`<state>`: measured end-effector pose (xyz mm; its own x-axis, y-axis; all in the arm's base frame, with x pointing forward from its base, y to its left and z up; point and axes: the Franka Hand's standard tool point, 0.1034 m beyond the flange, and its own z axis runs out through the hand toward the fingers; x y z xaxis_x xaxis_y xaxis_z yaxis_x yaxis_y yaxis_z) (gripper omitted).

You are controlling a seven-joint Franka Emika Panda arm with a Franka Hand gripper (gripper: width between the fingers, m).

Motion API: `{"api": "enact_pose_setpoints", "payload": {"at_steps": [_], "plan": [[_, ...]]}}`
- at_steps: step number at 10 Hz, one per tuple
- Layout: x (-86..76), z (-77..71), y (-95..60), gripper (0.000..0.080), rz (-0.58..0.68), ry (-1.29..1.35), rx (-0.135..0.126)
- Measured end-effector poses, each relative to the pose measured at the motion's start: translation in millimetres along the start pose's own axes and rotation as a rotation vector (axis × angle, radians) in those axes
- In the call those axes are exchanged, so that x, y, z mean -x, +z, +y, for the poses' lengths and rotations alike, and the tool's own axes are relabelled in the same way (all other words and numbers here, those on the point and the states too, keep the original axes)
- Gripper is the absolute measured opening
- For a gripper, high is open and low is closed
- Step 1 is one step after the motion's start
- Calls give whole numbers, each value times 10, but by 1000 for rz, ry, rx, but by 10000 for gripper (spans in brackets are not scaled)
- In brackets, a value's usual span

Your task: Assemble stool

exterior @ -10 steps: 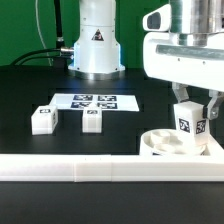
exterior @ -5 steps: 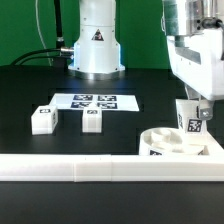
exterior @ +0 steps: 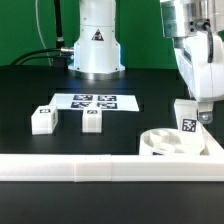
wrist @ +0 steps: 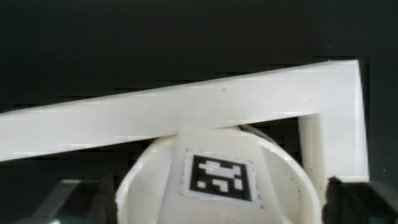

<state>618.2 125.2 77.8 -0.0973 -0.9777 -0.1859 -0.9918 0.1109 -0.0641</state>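
My gripper [exterior: 190,118] has let go of a white stool leg [exterior: 186,118] with a black-and-white tag that stands upright on the round white seat [exterior: 165,143] at the exterior view's right. The leg's lower end is at the seat's top; I cannot tell whether it sits in a hole. In the wrist view the tagged leg [wrist: 217,180] is between my dark fingers [wrist: 71,200]. Two more tagged legs [exterior: 42,119] [exterior: 92,119] lie on the black table at the exterior view's left.
A long white L-shaped rail [exterior: 70,168] runs along the table's front and shows behind the leg in the wrist view [wrist: 160,105]. The marker board [exterior: 93,101] lies flat near the robot base [exterior: 97,45]. Cables hang at the back left.
My gripper has turned roughly in place and let go of the leg, which has come slightly lower over the seat. The two loose legs have not moved.
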Motion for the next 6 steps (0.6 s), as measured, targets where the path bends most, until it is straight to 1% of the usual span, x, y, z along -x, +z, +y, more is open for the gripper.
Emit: {"api": "enact_pose_setpoints", "payload": {"at_steps": [1,2,3,5,6], "plan": [[41,-35,-152,634,-7,-88,-13],[118,-32,-276,645,-15,-103,-22],[147,-42,-310,645,-16,-184,-28],[130,-35,-284,649,-11,-402,-26],[130,-35,-284,649,-10,-446,-26]]}}
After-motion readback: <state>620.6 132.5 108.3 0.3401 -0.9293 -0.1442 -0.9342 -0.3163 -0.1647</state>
